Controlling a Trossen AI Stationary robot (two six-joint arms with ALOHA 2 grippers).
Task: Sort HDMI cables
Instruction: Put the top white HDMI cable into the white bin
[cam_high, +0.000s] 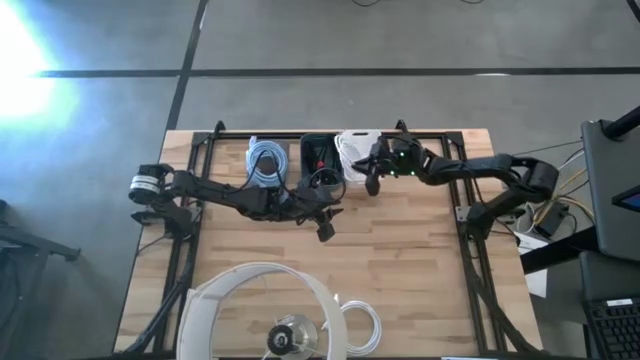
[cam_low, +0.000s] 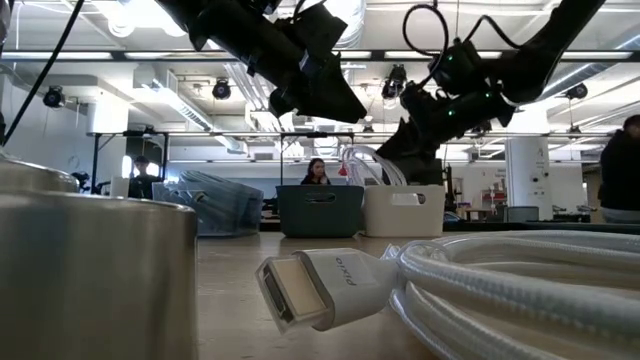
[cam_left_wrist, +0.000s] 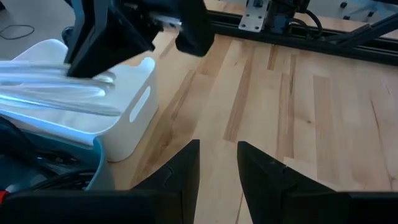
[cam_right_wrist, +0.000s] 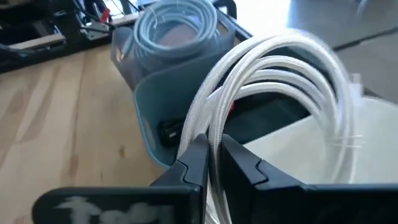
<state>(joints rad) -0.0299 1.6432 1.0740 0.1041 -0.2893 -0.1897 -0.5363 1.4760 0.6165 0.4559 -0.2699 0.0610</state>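
From the high view I have three bins in a row at the far edge of the worktop (cam_high: 420, 250): a light blue coil (cam_high: 266, 160) in the left bin, black cables (cam_high: 320, 155) in the dark middle bin (cam_high: 306, 165), and the white bin (cam_high: 356, 178) on the right. My right pincer (cam_high: 372, 183) hangs over the near edge of the white bin, and the left pincer (cam_high: 325, 230) sits just in front of the middle bin, above bare wood. Another white coil (cam_high: 362, 325) lies at the near edge of the worktop beside a round lamp-like object (cam_high: 265, 310).

In the low view that near coil (cam_low: 520, 290) fills the foreground with its plug (cam_low: 315, 290) pointing left, next to a metal cylinder (cam_low: 90, 270). Both arms hang above the bins; people show in the room behind.

In the left wrist view, the left pincer (cam_left_wrist: 217, 165) stands partly open and holds nothing, over bare wood near the white bin (cam_left_wrist: 134, 112).

In the right wrist view, the right pincer (cam_right_wrist: 211, 155) is nearly closed with strands of a looped white cable (cam_right_wrist: 280, 74) between its fingers; the loops arch over the white bin (cam_right_wrist: 311, 149). How tightly it bites I can't quite judge. The blue coil (cam_right_wrist: 174, 28) sits beyond.
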